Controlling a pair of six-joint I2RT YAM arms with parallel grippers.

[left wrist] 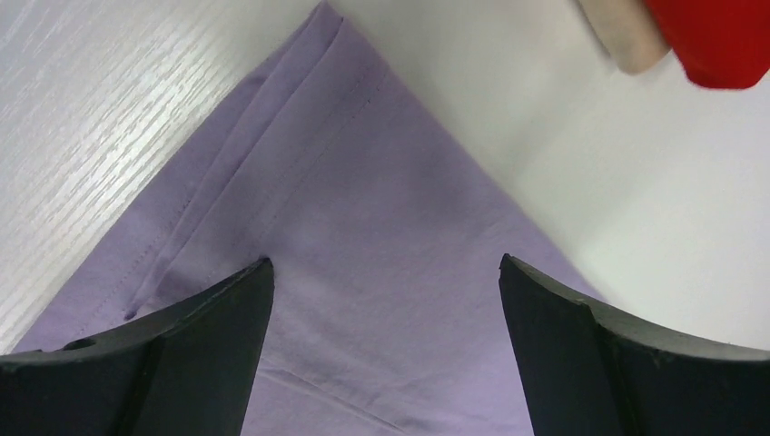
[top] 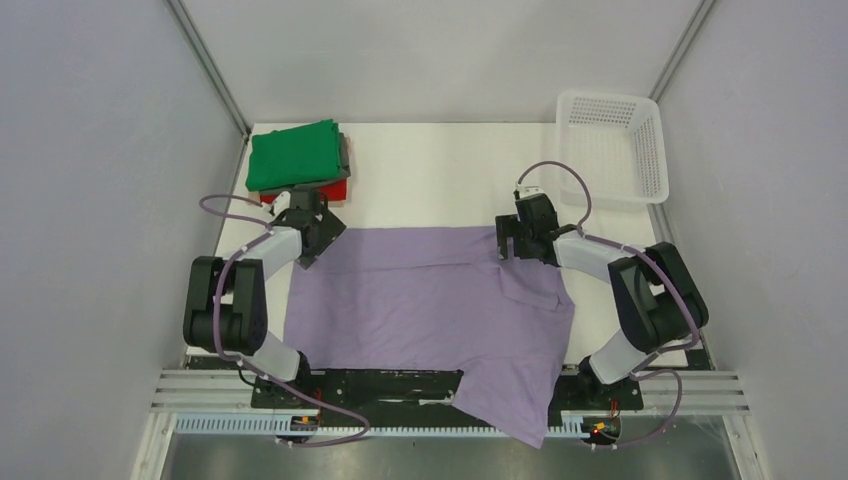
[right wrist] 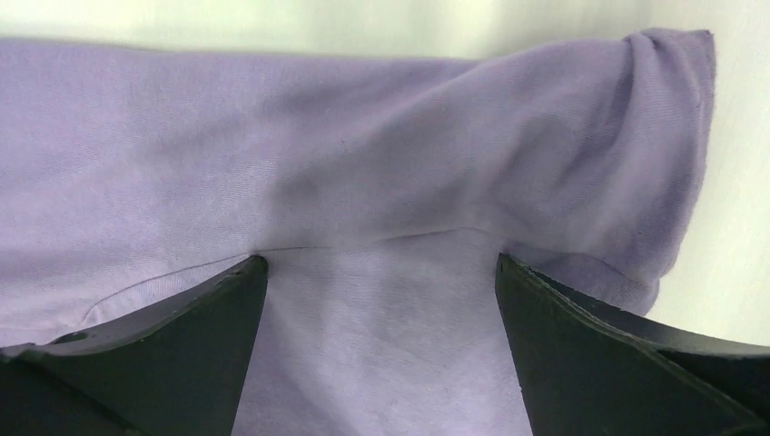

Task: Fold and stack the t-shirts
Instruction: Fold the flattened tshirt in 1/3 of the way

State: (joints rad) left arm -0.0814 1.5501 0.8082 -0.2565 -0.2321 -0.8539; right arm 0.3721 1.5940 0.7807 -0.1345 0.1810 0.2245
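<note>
Lavender tee [top: 430, 300], where's it at?

Flat on the table [top: 430, 165], mid, btw the two arms. The near-right part hangs off the near edge, over the rail [top: 200, 385].

Grippers?

L gripper [left wrist: 384, 262] is wide open over the far-left corner, holding nothing. R gripper [right wrist: 380, 258] is the same at the far-right corner: jaws apart, cloth below, not pinched.

What could go wrong from here?

Three things, imo. First, the right corner is rolled and bunched. If the R gripper closes there, it may take too many layers or only the top one, and the fold would come out skewed. The left corner lies flat w/ a clean hem, so the two sides may not match.

Second, the overhang. Lift or drag the far edge and the hanging part could catch on the rail, or its weight could pull the tee off toward the bases.

Third?

The stack [top: 297, 155] sits just beside the L gripper, w/ green on top, grey under it and red and tan at the bottom. The red edge shows in the left wrist view. A wide swing could knock the stack crooked.

Basket [top: 610, 150]?

Far right, well apart, no issue.

Any brand, label or text?

None readable in any view. Only hem stitching shows on the tee, and no tag or print is in sight.
</note>
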